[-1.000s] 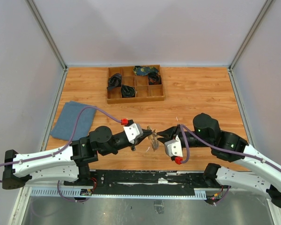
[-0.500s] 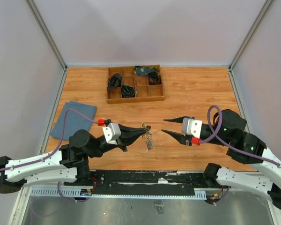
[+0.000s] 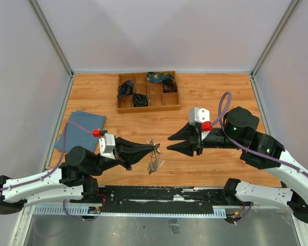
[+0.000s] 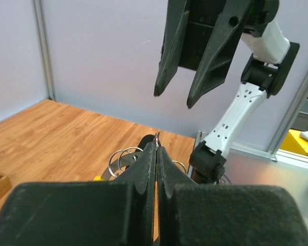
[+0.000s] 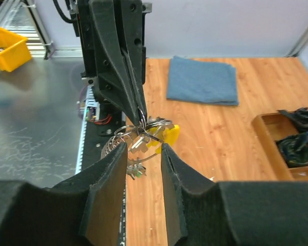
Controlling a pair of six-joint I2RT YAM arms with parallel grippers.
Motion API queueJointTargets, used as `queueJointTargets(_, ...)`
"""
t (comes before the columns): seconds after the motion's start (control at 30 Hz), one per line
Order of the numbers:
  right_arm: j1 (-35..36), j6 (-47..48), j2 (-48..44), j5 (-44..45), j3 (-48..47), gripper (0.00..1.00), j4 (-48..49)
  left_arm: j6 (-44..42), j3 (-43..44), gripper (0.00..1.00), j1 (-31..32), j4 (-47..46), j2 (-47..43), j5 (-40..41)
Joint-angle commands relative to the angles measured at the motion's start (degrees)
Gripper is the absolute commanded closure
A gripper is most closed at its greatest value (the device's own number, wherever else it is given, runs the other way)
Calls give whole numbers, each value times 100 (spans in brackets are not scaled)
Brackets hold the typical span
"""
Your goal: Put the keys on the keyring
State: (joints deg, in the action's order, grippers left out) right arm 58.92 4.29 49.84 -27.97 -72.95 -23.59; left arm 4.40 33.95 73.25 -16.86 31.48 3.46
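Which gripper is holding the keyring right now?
The left gripper: its jaws are pinched shut on the keyring, with the keys hanging below. The right gripper is open, empty and apart from the bunch.

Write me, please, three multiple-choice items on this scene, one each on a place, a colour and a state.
1. Where does the blue cloth lie?
A. In the wooden tray.
B. On the left side of the table.
C. Under the right arm.

2. What colour is the short curved piece on the keyring?
A. Red.
B. Green.
C. Yellow.

3. How is the right gripper?
A. Open and empty.
B. Shut on the keys.
C. Shut on the cloth.

Answers:
1 B: the top view shows it flat near the left edge.
2 C: the right wrist view shows a yellow tab.
3 A: its fingers stand apart, gripping nothing.
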Motion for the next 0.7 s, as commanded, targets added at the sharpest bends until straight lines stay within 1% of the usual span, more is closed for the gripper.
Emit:
queueJointTargets(0.0, 76, -342, -35, -510, 32, 66, 152, 327, -4, 100, 14, -454, -35, -256)
queueJointTargets(0.23, 76, -444, -64, -675, 326, 62, 701, 463, 47, 99, 14, -520, 112, -454)
queueJointTargets(0.3, 76, -486, -55, -731, 404, 60, 794, 474, 55, 100, 14, -556, 149, -490)
queueJointTargets(0.4, 84, -549, 5, -726, 484, 60, 869, 490, 57, 99, 15, -634, 190, -543)
queueJointTargets(0.67, 85, -597, 79, -825, 642, 66, 945, 474, 93, 100, 14, -771, 279, -692)
